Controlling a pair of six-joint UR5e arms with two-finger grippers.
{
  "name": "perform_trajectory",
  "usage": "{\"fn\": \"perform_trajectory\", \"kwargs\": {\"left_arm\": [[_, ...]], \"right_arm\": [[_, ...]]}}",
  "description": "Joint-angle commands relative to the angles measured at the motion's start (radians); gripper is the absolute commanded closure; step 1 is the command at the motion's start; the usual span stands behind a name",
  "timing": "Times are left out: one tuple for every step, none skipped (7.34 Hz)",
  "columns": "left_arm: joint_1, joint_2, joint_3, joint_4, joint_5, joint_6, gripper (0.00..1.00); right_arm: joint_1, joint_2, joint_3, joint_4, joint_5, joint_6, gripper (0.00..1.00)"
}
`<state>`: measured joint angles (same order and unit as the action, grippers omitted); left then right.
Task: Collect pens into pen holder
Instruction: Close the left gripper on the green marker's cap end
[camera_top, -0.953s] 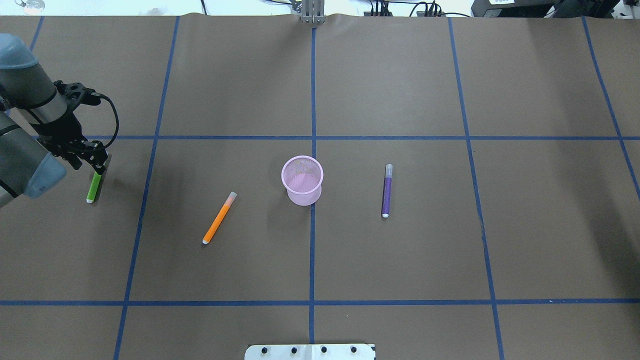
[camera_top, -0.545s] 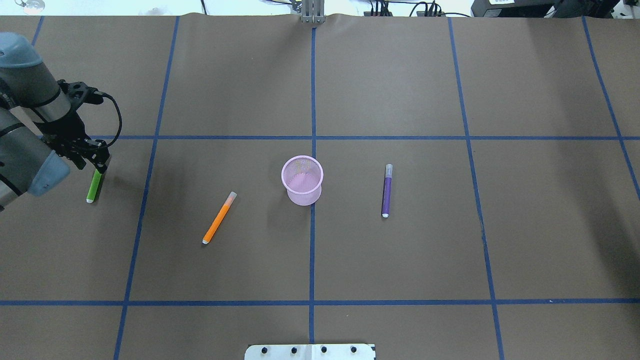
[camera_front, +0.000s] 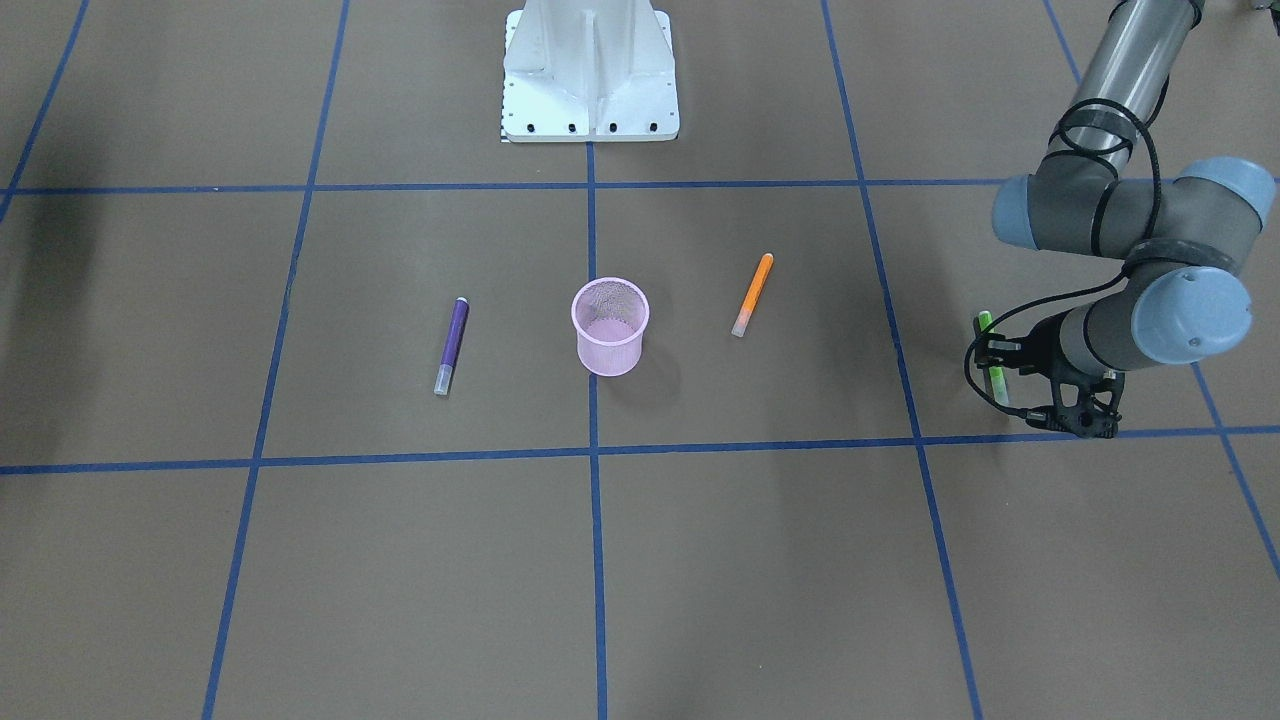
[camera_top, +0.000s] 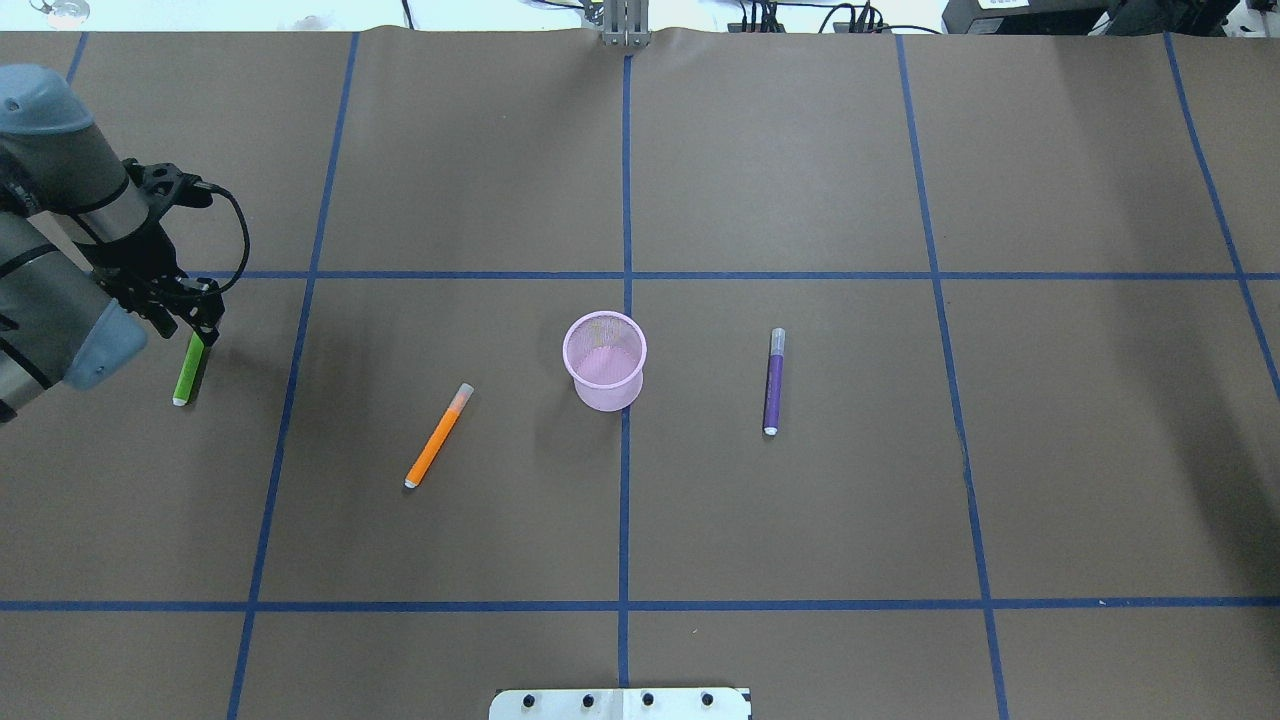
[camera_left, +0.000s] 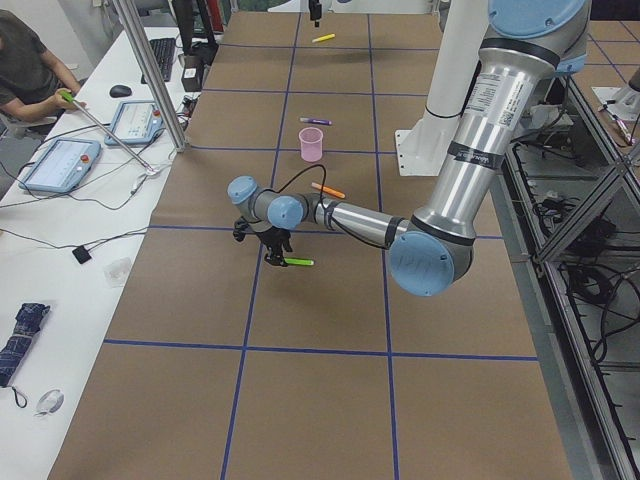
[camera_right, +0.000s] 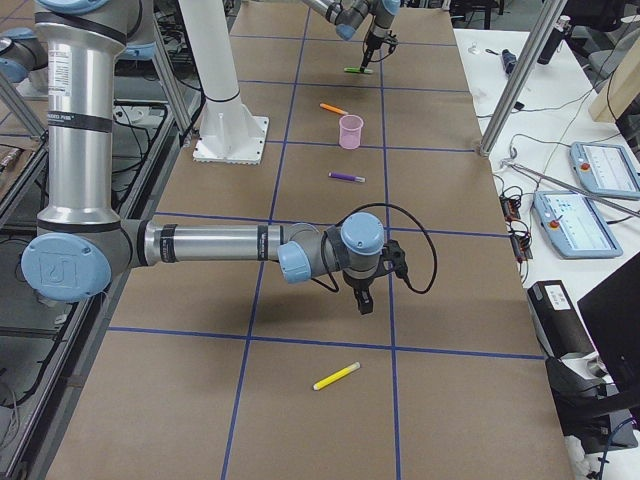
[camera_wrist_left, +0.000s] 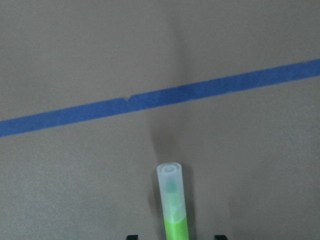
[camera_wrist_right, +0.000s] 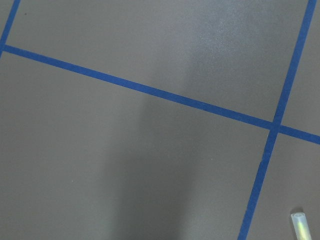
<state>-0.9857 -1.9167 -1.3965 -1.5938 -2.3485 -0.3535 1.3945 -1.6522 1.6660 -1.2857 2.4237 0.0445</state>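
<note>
The pink mesh pen holder (camera_top: 604, 362) stands upright at the table's middle. An orange pen (camera_top: 438, 436) lies to its left and a purple pen (camera_top: 774, 381) to its right. A green pen (camera_top: 187, 372) lies at the far left. My left gripper (camera_top: 205, 322) is low over its capped end. In the left wrist view the pen (camera_wrist_left: 173, 210) lies between the two spread fingertips (camera_wrist_left: 131, 237), so it is open. My right gripper (camera_right: 362, 303) shows only in the exterior left and right views, near a yellowish pen (camera_right: 336, 376); I cannot tell its state.
Blue tape lines divide the brown table cover into squares. The robot's white base plate (camera_front: 590, 70) sits at the robot's edge. An operators' table with teach pendants (camera_right: 585, 165) runs along the far side.
My left gripper has shifted a little farther from me and to the right along the green pen's capped end. The pens and the holder have not moved.
</note>
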Motion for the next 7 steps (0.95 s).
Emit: {"fn": "perform_trajectory", "kwargs": {"left_arm": [[0.002,-0.008,0.011,0.0,0.0,-0.001,0.41],[0.002,-0.008,0.016,0.0,0.0,-0.001,0.43],[0.002,-0.008,0.017,0.0,0.0,-0.001,0.44],[0.002,-0.008,0.017,0.0,0.0,0.001,0.47],[0.002,-0.008,0.017,0.0,0.0,-0.001,0.55],[0.004,-0.008,0.019,-0.002,0.0,0.001,0.58],[0.004,-0.008,0.019,-0.002,0.0,0.001,0.58]], "right_arm": [[0.0,0.0,-0.002,-0.001,0.0,0.0,0.01],[0.0,-0.001,-0.002,-0.001,0.0,0.0,0.01],[0.0,-0.001,-0.002,-0.001,0.0,0.0,0.01],[0.0,-0.001,-0.002,-0.001,0.0,0.0,0.01],[0.0,-0.001,-0.002,-0.001,0.0,0.0,0.01],[0.0,0.0,-0.003,-0.001,0.0,0.002,0.01],[0.0,-0.001,-0.003,-0.001,0.0,0.002,0.01]]}}
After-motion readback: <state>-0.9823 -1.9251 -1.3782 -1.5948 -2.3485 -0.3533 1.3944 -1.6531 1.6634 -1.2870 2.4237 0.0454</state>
